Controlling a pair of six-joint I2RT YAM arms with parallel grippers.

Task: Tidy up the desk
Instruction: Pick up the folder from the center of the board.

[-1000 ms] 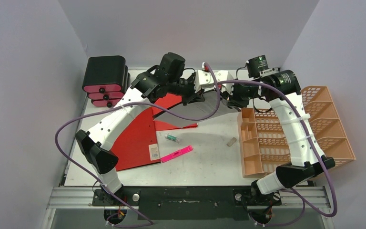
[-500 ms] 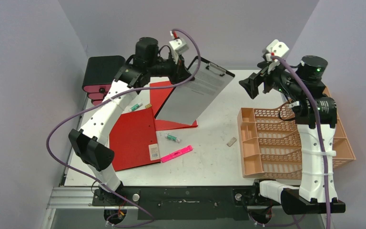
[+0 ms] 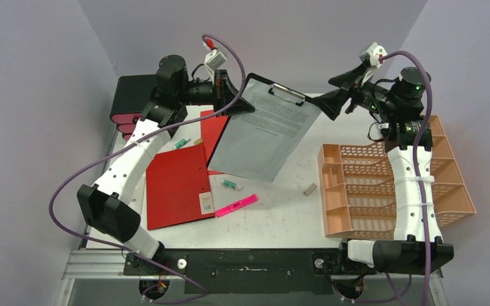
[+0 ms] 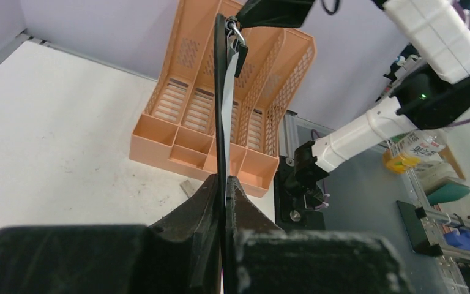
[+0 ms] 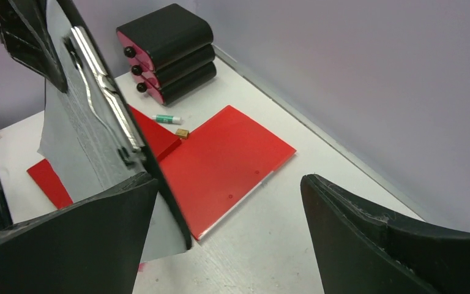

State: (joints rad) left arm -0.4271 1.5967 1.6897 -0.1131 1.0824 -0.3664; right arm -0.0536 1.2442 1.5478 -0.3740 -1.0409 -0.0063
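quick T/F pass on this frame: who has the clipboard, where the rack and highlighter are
1. The left gripper is shut on the clipboard and holds it tilted, clear of the desk. True.
2. The right gripper is clamped on the clipboard's clip. False: its jaws stand open near the clip end and hold nothing.
3. The orange file rack stands on the right side of the desk. True.
4. The pink highlighter lies inside the file rack. False: it lies on the desk beside the red folder.
5. The black drawer box sits at the far left corner. True.
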